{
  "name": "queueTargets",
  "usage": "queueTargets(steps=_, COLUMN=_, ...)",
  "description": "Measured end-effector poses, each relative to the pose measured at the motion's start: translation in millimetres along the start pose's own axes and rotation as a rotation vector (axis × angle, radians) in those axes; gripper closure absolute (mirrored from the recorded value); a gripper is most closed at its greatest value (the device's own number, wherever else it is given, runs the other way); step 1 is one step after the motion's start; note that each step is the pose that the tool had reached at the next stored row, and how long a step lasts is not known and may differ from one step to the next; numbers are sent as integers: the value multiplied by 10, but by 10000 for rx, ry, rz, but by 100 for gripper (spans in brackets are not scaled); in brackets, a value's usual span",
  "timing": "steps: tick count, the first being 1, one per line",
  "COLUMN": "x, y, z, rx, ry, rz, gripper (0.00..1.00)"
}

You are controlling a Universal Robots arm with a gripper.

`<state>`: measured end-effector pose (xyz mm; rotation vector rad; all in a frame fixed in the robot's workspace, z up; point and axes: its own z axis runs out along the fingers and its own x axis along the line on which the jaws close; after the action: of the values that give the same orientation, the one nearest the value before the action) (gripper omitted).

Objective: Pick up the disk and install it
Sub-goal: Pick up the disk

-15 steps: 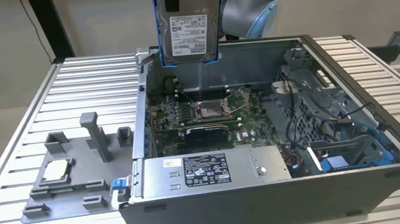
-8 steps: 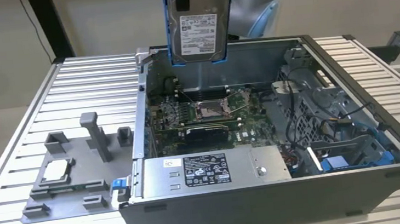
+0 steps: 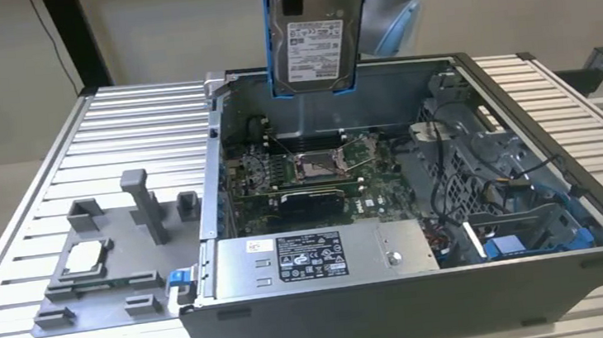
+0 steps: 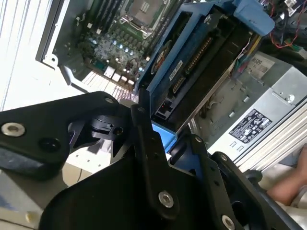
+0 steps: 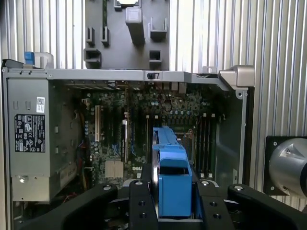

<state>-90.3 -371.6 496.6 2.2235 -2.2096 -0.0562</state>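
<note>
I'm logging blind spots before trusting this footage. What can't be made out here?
- Exterior view: the jaws' hold on the disk, cut off by the upper edge.
- First wrist view: the disk's label, because the disk shows edge-on.
- Second wrist view: the hand, blurred and cut off by the edge, so what it does is unclear.

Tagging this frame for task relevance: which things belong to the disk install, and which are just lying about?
In the job:
- the disk, clamped in the hand above the case
- the open computer case

Just lying about:
- grey fixture plate
- small square chip on it
</note>
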Motion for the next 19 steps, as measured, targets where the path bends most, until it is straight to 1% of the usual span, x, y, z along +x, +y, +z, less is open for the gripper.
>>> queueTargets(steps=7, x=1, y=-154, z=-4, rx=0, ry=-1, rz=1, gripper=100)
queueTargets(steps=13, x=2, y=-269, z=-8, rx=-1, ry=0, rz=1, gripper=100)
queueTargets(steps=16, x=2, y=-310, z=-9, rx=0, ry=0, rz=1, gripper=100)
queueTargets(steps=19, x=2, y=-319, z=-10, rx=-1, ry=0, rz=2, gripper=100)
